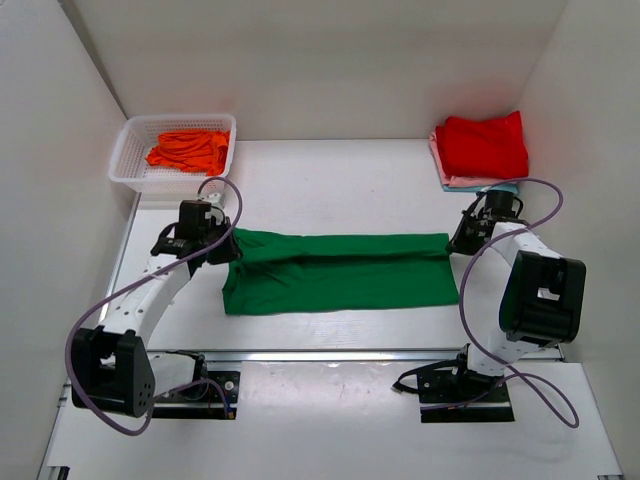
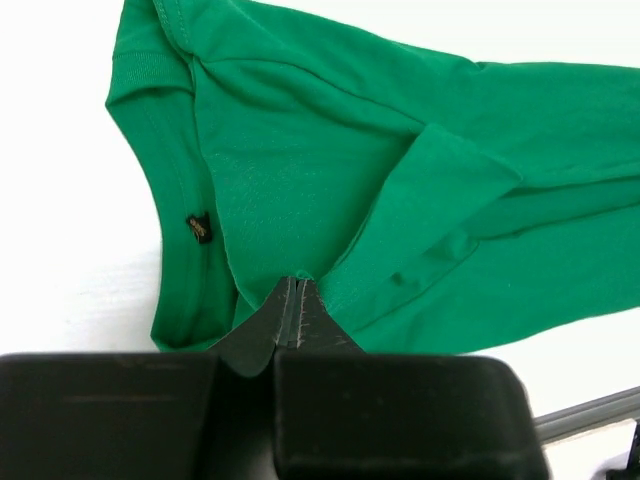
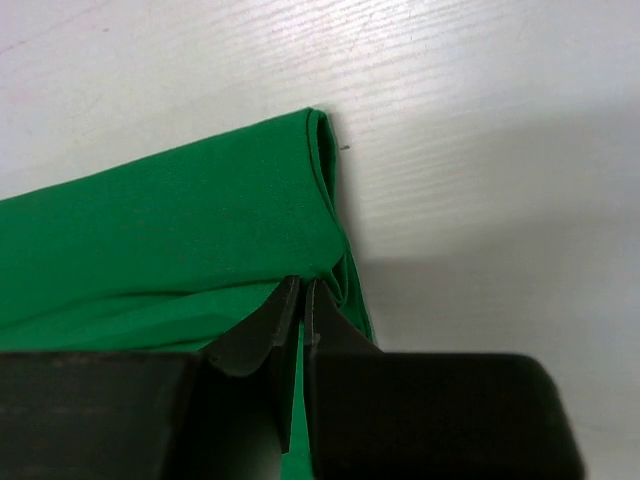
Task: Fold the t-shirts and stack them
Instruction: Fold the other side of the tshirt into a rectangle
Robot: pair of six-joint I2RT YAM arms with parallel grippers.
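Worktop [image 1: 330,180]: white, walled on three sides.
Green t-shirt [image 1: 340,272]: folded lengthwise, stretched flat mid-worktop between both arms.
Left gripper [image 2: 297,295]: pinching the collar end.
Right gripper [image 3: 302,295]: pinching the hem corner.
Neck label [image 2: 199,230]: dark, unreadable.

Overhead view looks down; close wrist views share green t-shirt [image 1: 340,275].
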